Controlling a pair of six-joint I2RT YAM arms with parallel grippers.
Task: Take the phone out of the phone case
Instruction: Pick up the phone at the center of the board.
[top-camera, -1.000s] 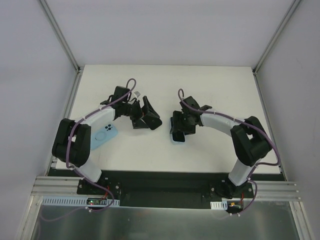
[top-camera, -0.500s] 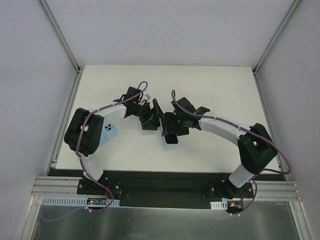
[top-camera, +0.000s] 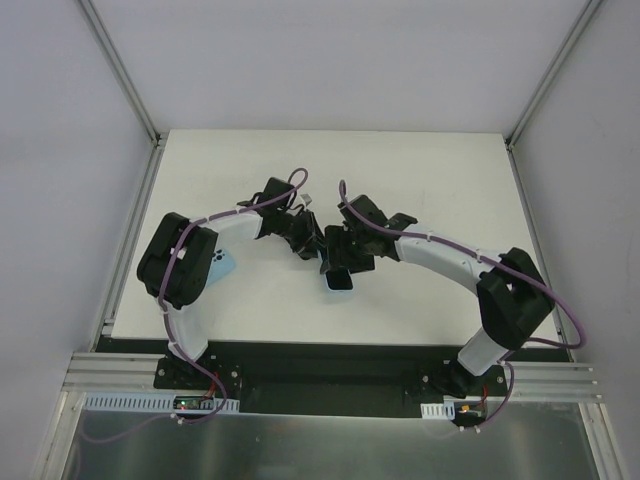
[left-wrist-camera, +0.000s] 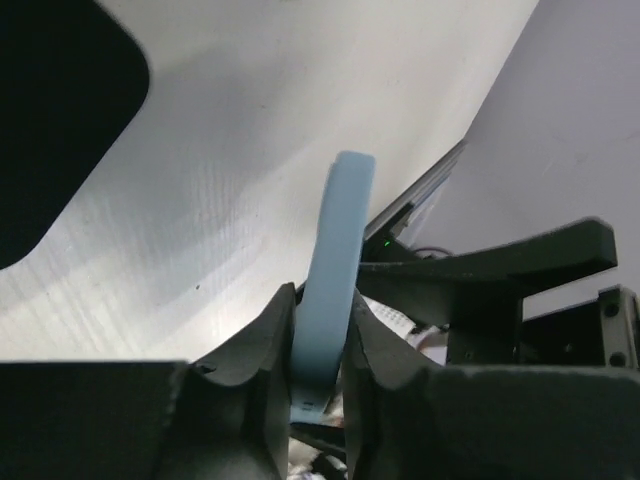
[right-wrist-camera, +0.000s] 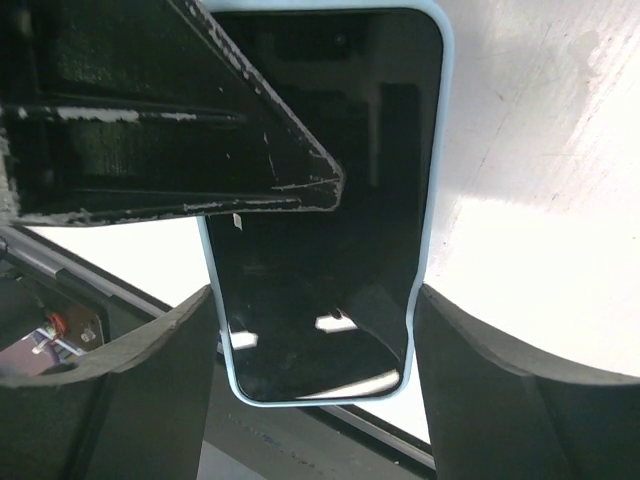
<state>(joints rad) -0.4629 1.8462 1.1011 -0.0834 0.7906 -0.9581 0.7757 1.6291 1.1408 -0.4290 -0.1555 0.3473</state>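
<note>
The phone (right-wrist-camera: 330, 200), black screen up, sits in a light blue phone case (right-wrist-camera: 437, 150). My right gripper (right-wrist-camera: 312, 300) is shut across its width near one end, and the case rim bends inward at the right finger (right-wrist-camera: 520, 390). In the top view the cased phone (top-camera: 340, 281) hangs just above mid-table under my right gripper (top-camera: 341, 262). My left gripper (left-wrist-camera: 322, 340) is shut on the case's thin edge (left-wrist-camera: 340, 230), which stands upright between its jaws. In the top view my left gripper (top-camera: 306, 240) meets the right one at the phone's far end.
A second light blue phone-shaped thing (top-camera: 222, 266) lies on the white table (top-camera: 430, 180), half hidden under the left arm's elbow. Grey walls and metal rails (top-camera: 135, 230) border the table. The left finger (right-wrist-camera: 200, 130) crosses the right wrist view.
My left gripper has swung right to the cased phone and closed on the case's edge. My right gripper has carried the phone a little left, still gripping it.
</note>
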